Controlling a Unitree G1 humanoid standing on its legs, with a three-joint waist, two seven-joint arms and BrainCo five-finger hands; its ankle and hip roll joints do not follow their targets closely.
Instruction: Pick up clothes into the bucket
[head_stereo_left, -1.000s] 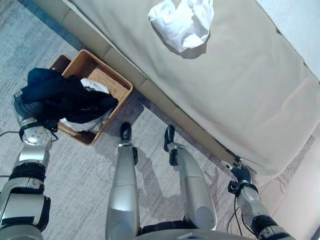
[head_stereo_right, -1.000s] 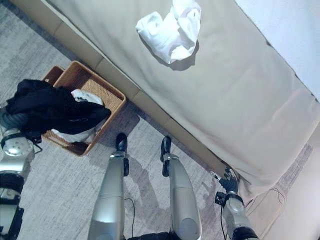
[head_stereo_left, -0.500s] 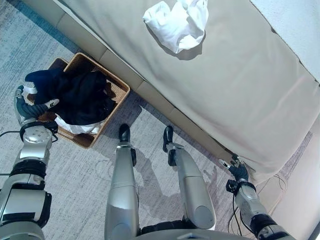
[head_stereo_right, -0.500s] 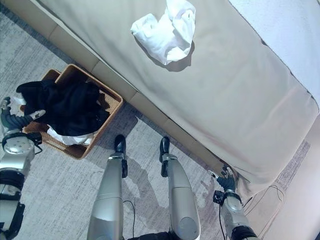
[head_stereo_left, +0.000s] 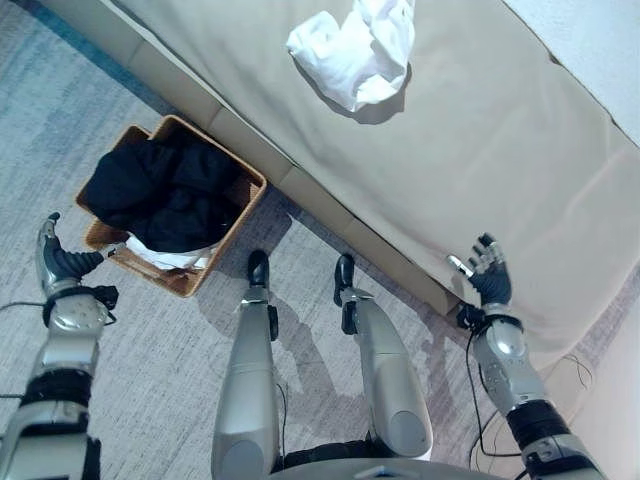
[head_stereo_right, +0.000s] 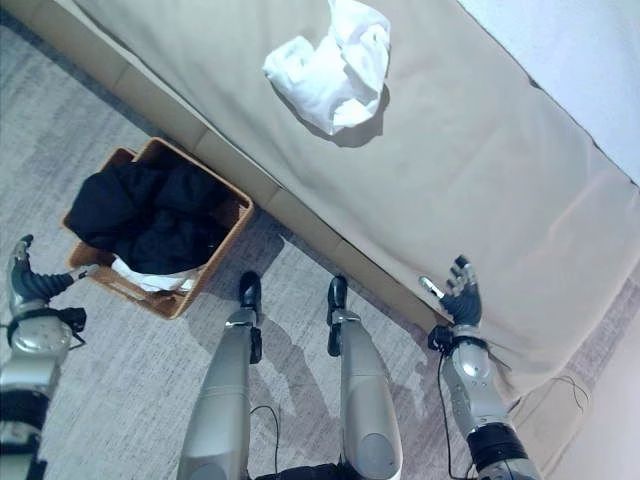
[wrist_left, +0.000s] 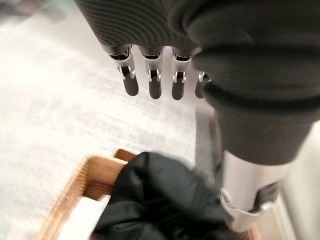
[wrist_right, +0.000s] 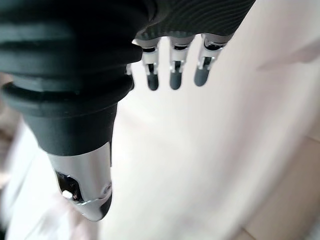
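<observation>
Two wicker baskets close together on the grey carpet (head_stereo_left: 150, 350), set just beside the bed (head_stereo_left: 480, 150); they hold one black garment (head_stereo_left: 165, 185) heaped across the top and filling most of the openings; one white cloth (head_stereo_left: 170, 258) under it, showing at the near rim and lapping slightly over the edge; in the left wrist view the same black heap sits in the baskets with a white patch beside it.

One white garment (head_stereo_left: 355, 50) on the bed, crumpled in a loose pile, well apart from the baskets and from both hands; the bed cover is tan and smooth around it.

Two hands, both empty; left hand (head_stereo_left: 55, 262) over the carpet just beside the baskets' near corner, not touching it; its fingers (wrist_left: 152, 82) straight and side by side, thumb held apart, nothing between them.

Right hand (head_stereo_left: 488, 275) raised at the near edge of the bed, over the tan cover where it drapes down; fingers (wrist_right: 172, 75) spread and straight, thumb out to the side, holding nothing; it is well apart from the white garment.

Count: clothes three in all, two in the baskets, one on the bed.
</observation>
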